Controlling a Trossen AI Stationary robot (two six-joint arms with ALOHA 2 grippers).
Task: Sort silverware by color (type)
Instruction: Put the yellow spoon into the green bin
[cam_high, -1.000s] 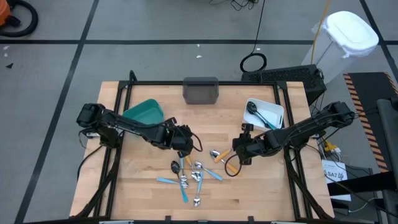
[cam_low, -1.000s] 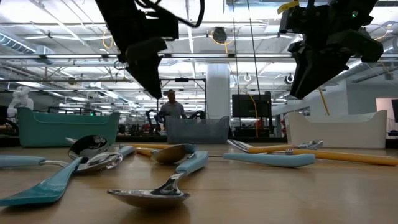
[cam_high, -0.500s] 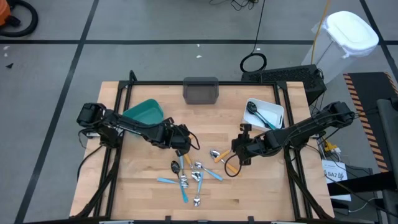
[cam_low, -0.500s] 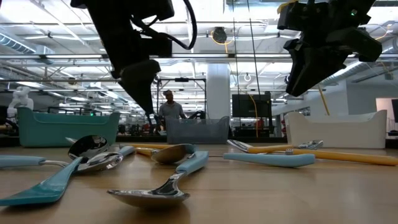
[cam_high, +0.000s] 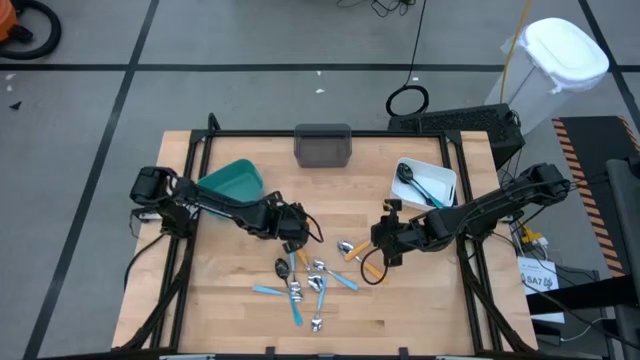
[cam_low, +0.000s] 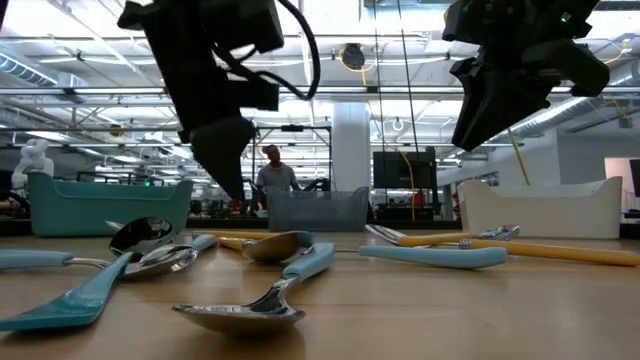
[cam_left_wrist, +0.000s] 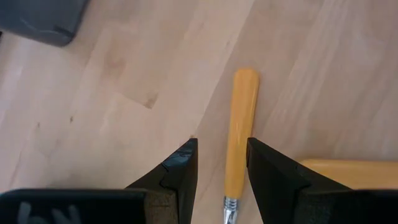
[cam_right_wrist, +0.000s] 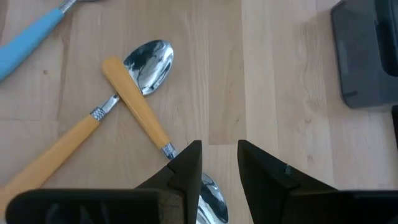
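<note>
Lying scattered: silverware; blue, orange handles

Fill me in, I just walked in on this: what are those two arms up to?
They are sorting silverware lying in a pile on the table. The left gripper hangs over an orange handle, jaws open either side of it. The right gripper hovers open above two crossed orange-handled spoons. Neither holds anything; two pieces lie in the white bin.

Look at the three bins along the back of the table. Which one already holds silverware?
The white bin at the back right. Dark-headed utensils lie inside it, while the teal bin and the grey bin show nothing inside from above.
</note>
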